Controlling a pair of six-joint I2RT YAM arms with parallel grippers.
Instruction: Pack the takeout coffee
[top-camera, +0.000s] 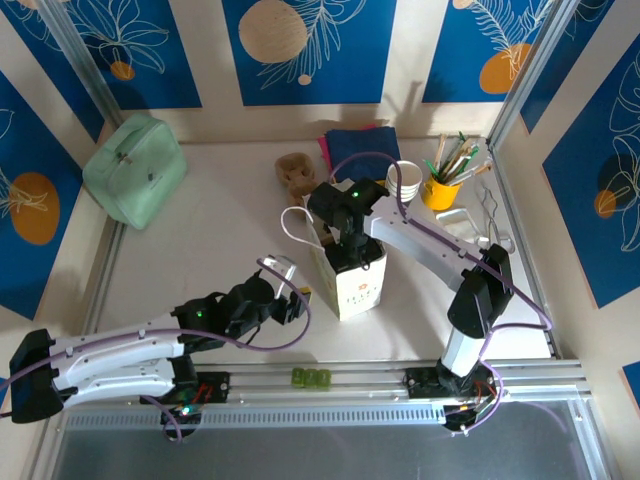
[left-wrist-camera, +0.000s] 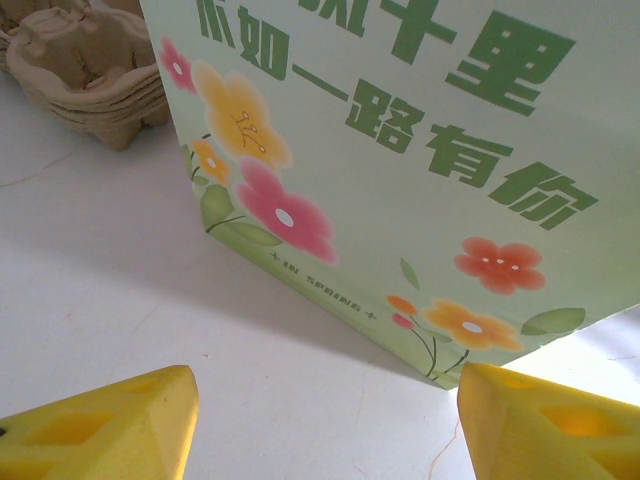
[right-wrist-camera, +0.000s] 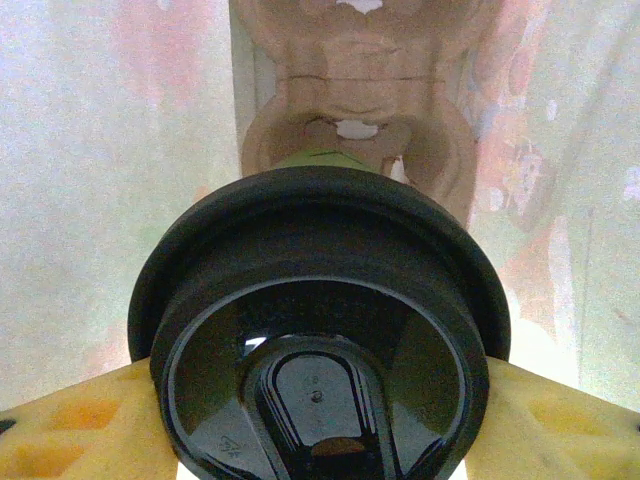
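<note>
White tabletop (top-camera: 210, 240) lies bare left of the paper bag (top-camera: 352, 280), out to the table's edge; right of the bag we see less free room. We count one bag, one stack of takeout coffee cups (top-camera: 403, 180) behind-right of the bag, one green pouch (top-camera: 133, 170) far left, and one carrier stack (top-camera: 295, 172) behind. Left gripper (left-wrist-camera: 325, 420) gapes just before the bag, touching nothing. Right gripper (right-wrist-camera: 320, 430) is inside the bag, clamped on one black lid (right-wrist-camera: 320, 290); we can't tell what's underneath.

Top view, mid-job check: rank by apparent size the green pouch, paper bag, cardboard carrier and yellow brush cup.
1. green pouch
2. paper bag, its top partly hidden
3. cardboard carrier and yellow brush cup: these look about alike, so they are not ranked against each other.
</note>
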